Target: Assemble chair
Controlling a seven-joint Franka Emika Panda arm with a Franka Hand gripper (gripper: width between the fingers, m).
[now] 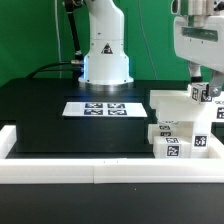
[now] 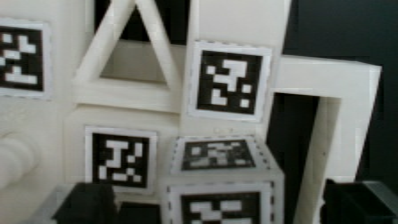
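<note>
The chair's white blocky pieces (image 1: 180,128) stand clustered at the exterior view's right, each with black-and-white tags. My gripper (image 1: 205,92) hangs just above the tallest piece there. In the wrist view a tall tagged post (image 2: 228,80) and an arched white frame (image 2: 338,85) fill the picture, with a small tagged cube (image 2: 221,158) in front. My gripper (image 2: 228,205) is open: its dark fingers (image 2: 86,205) stand wide apart on either side of a tagged block (image 2: 222,208), with a gap on each side. Nothing is held.
The marker board (image 1: 100,108) lies flat on the black table near the middle. A long white border rail (image 1: 90,172) runs along the front edge and up the left side. The robot's base (image 1: 105,55) stands at the back.
</note>
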